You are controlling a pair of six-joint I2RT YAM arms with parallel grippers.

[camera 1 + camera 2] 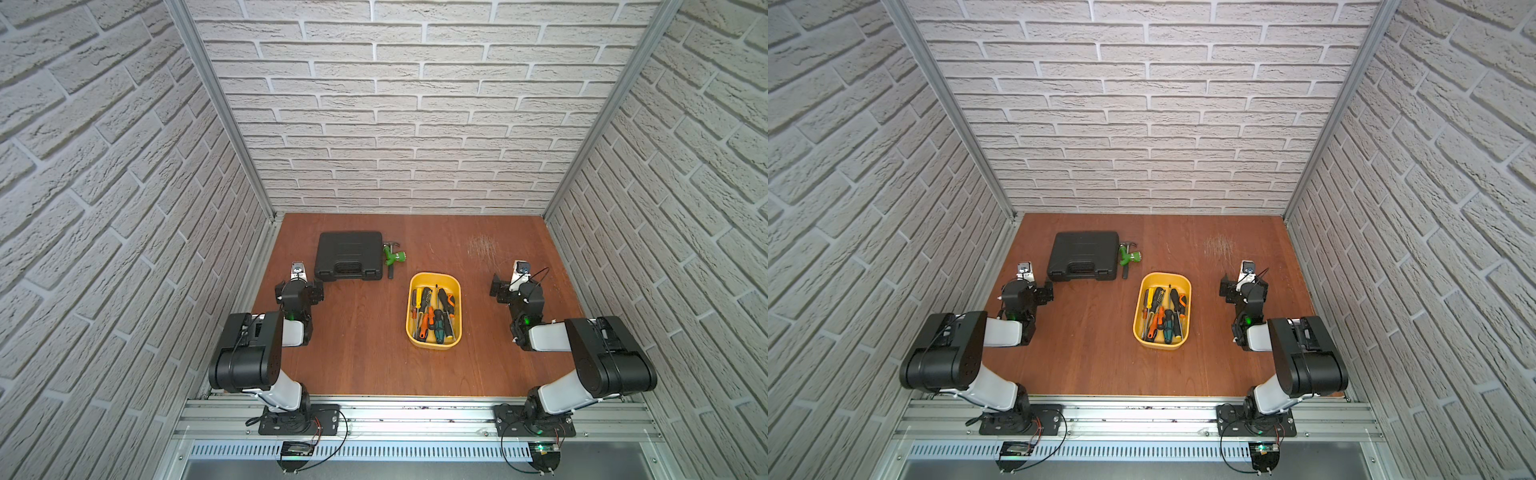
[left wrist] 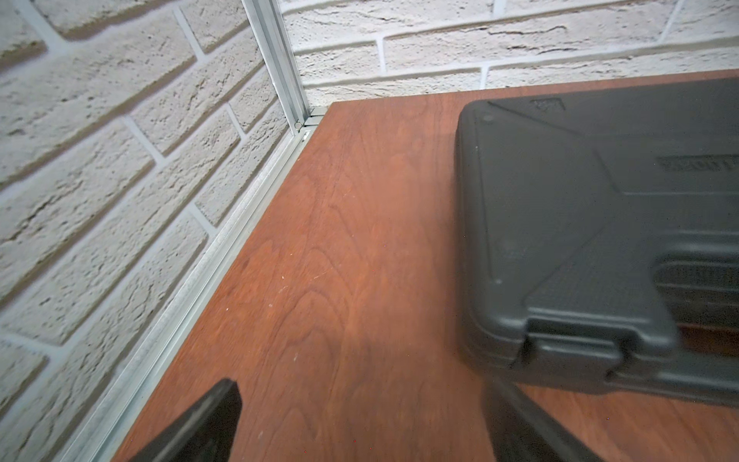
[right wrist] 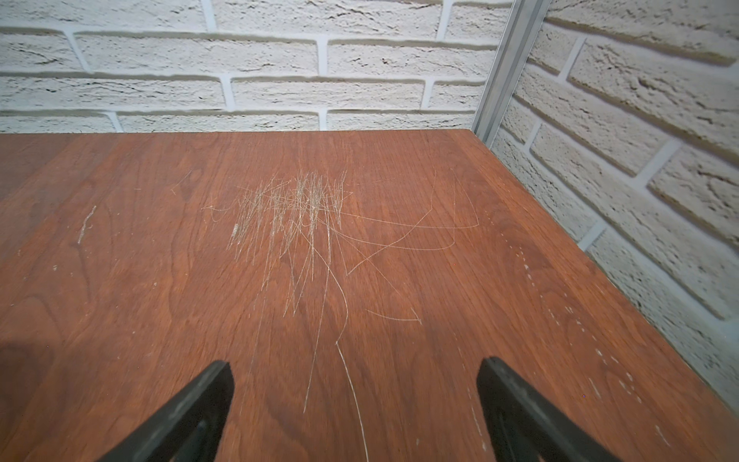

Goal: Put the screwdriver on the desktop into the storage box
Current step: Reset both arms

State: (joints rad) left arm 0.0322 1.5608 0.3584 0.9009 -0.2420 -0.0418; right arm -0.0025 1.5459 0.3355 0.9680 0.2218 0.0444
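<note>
count: one reddish-brown wood-grain desktop point(image 1: 353, 361), two black-and-white robot arms, one case, one hammer-like tool, one tub.

far left: left arm point(image 1: 249, 353) folded near the left wall. left gripper point(image 2: 360, 404) has both dark fingers point(image 2: 216, 412) spread wide over bare wood, holding nothing. in the left wrist view one finger sits just in front of the case corner; touching or apart, cannot tell.

left of centre, near the back: one black hard-shell plastic tool case point(image 1: 348, 255), lid closed, lying flat on the desktop.

just beside the case on its right: one small hammer-like tool point(image 1: 390, 255) with a metal head, dark shaft and a green part across it; too small to tell more.

centre-right: one shallow bright-yellow plastic storage box point(image 1: 432, 348), oblong with rounded corners, seen in both top views. inside it is a heap of screwdrivers point(image 1: 436, 316) with yellow, orange, green and black handles, at least six, overlapping too much for a firm count. every screwdriver in view lies inside the tub.

right, near the back: one pale scratched patch point(image 3: 296, 212) on the wood.

far right: right arm point(image 1: 602, 357) folded near the right wall. right gripper point(image 3: 356, 370) fully spread in front of the scratches, holding nothing.
</note>
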